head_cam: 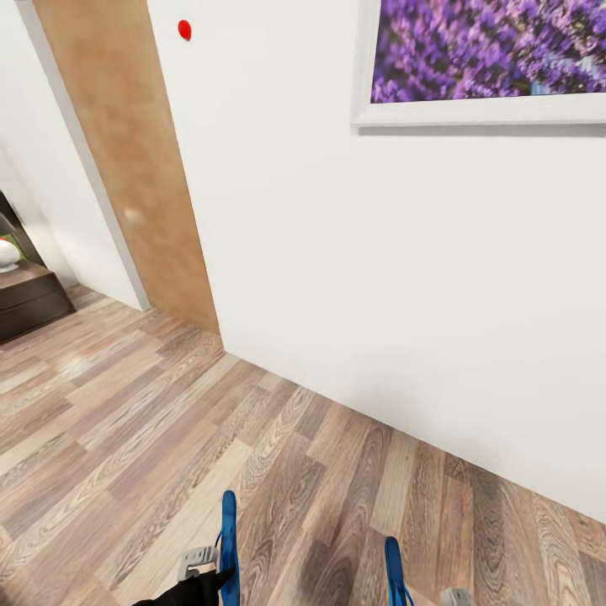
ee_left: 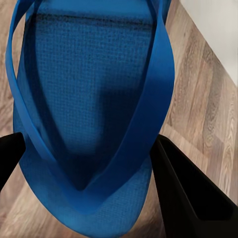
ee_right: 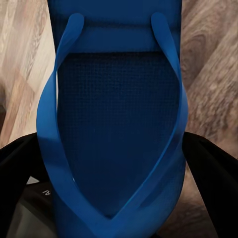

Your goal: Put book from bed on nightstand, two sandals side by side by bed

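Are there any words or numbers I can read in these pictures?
Only one mark: small pale characters on the dark gripper body beside the blue sandal in the right wrist view, too small and tilted to read.
No words on the lavender picture, the door or the other sandal.

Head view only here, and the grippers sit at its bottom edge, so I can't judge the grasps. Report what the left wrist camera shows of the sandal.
Observer: The left-hand sandal sits between the two black fingers of the left gripper, strap side facing the camera.
Operator: Now give me the right wrist.
Observer: The right-hand sandal likewise sits between the fingers of the right gripper, its V strap toward the camera and the wood floor behind it.
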